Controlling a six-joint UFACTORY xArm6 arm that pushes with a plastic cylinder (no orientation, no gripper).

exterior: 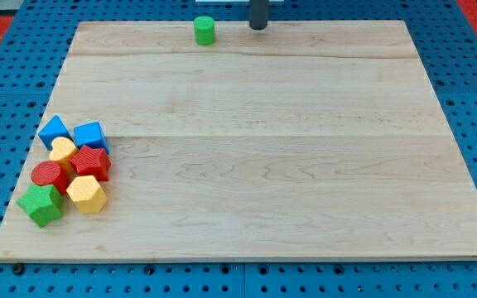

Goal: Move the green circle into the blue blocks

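A green circle (pixel 204 31) stands alone near the top edge of the wooden board (pixel 305 165), a little left of centre. My tip (pixel 257 27) is at the view's top, a short way to the right of the green circle and apart from it. Two blue blocks lie at the view's lower left: one (pixel 55 131) on the left and a blue cube (pixel 90 135) beside it on the right. They top a tight cluster of blocks.
In the cluster below the blue blocks lie a yellow block (pixel 63 151), a red star-like block (pixel 91 162), a red circle (pixel 50 175), a yellow hexagon (pixel 86 194) and a green star (pixel 40 204). A blue pegboard (pixel 470 83) surrounds the board.
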